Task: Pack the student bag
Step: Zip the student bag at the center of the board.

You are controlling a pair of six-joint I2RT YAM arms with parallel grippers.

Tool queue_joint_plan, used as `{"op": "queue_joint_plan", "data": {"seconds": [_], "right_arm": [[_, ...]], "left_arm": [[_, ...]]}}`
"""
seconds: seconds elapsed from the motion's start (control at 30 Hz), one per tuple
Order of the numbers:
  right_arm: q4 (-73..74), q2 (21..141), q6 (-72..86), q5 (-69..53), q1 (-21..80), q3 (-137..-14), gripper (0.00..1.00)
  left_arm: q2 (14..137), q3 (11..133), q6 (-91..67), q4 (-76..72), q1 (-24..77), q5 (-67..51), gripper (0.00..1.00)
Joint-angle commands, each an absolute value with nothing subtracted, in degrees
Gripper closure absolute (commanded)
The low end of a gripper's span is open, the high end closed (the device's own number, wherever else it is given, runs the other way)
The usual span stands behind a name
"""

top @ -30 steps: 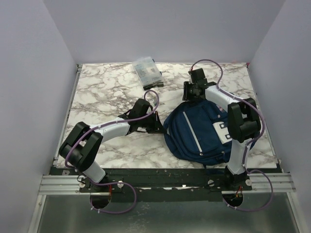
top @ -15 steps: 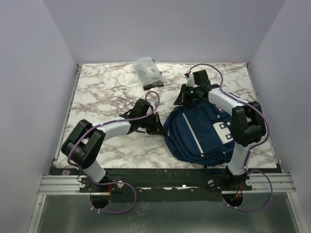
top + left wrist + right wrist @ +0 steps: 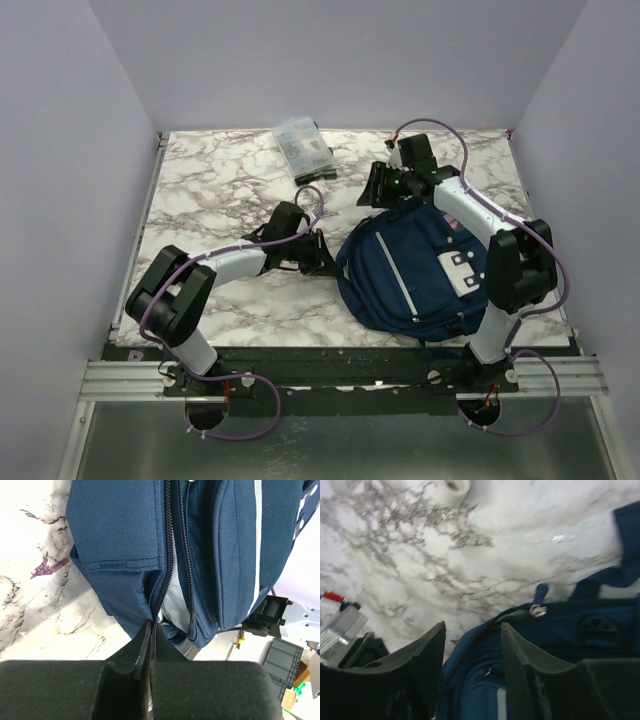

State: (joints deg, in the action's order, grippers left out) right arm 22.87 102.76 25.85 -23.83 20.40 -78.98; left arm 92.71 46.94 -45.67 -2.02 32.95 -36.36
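while both arms were stretched over the marble table [image 3: 210, 190], the top view showed two arms, one bag and one clear pouch [image 3: 303, 147]. the left arm ran low from its near-left base, elbow bent, forearm pointing right, and the left gripper [image 3: 320, 257] sat at the left edge of the student bag [image 3: 410, 275]. the right arm rose from its near-right base, reached far, then bent left, so the right gripper [image 3: 375, 190] hung at the bag's far edge. the bag lay flat on the right half of the table, near the right arm's base, well apart from the pouch at the far middle. it was navy blue, rounded, with one thin grey line across its front and a white patch toward the right.

seen from the left wrist, the left gripper [image 3: 150, 625] had its jaws pressed together, tips touching the bag [image 3: 120, 535] where a zipper ended; whether any fabric was pinched between them could not be told. two zipper tracks ran side by side, parted over a pale lining, with a grey trim line further right.

seen from the right wrist, the right gripper [image 3: 472, 630] had its jaws apart with nothing between them, above the bag's [image 3: 560, 630] edge and bare marble. one metal zipper pull [image 3: 537, 610] with a blue tab lay on the seam.
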Motion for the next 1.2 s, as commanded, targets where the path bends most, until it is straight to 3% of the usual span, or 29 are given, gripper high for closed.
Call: {"op": "queue_joint_plan", "data": {"seconds": [0.0,0.17,0.4,0.5,0.63,0.73,0.9,1.17], "right_arm": [[31.0,108.5,14.9,-7.2,20.3,-87.5,0.43],[36.1,119.7,5.3,-11.0,19.4,-96.3,0.33],[40.5,122.8,-2.2,-17.7,18.7,-94.4,0.30],[36.2,121.4,-1.9,-18.6,18.8,-89.5,0.37],[31.2,120.0,2.2,-22.8,20.0,-85.3,0.69],[29.0,117.9,12.3,-32.6,20.3,-84.5,0.98],[18.5,109.6,30.3,-44.5,20.2,-77.5,0.99],[2.6,105.3,45.5,-51.0,21.8,-70.0,0.99]], "left_arm": [[91.9,45.2,-47.1,-5.6,32.8,-39.9,1.00],[92.6,43.5,-48.3,-9.2,32.9,-40.4,1.00],[94.4,42.6,-47.2,-11.5,32.8,-40.7,1.00],[95.6,42.3,-48.1,-13.4,32.8,-41.1,1.00],[97.0,42.0,-49.5,-15.8,32.6,-41.8,1.00],[97.3,41.8,-49.8,-16.1,32.0,-42.0,1.00],[97.1,41.2,-50.3,-16.3,31.0,-41.0,1.00],[97.3,41.3,-51.2,-16.9,30.8,-40.4,1.00]]}}
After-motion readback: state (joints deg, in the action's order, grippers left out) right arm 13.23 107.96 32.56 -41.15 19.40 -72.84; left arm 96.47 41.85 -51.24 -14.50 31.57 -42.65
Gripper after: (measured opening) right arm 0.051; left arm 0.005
